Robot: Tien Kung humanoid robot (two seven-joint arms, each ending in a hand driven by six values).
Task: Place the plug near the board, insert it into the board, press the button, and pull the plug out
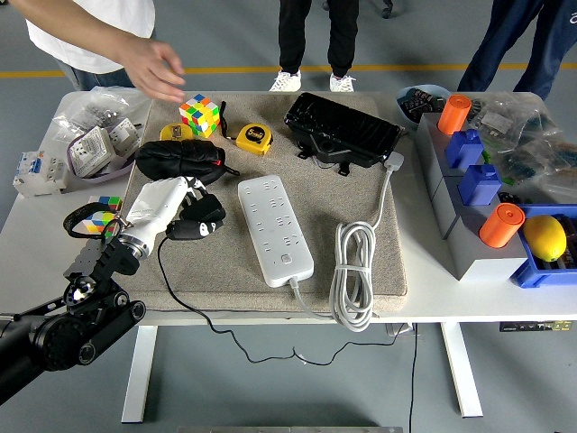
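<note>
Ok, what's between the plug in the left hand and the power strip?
Head view: only bare mat separates the plug, gripped by the left hand, from the power strip; they're apart.

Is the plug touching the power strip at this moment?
Apart. The head view shows bare mat between the plug, held in the left robot hand, and the power strip.

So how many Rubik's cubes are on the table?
2: one cube on the mat's far left, beside the tape measure; another off the mat at the table's left, partly hidden by the left arm.
</note>
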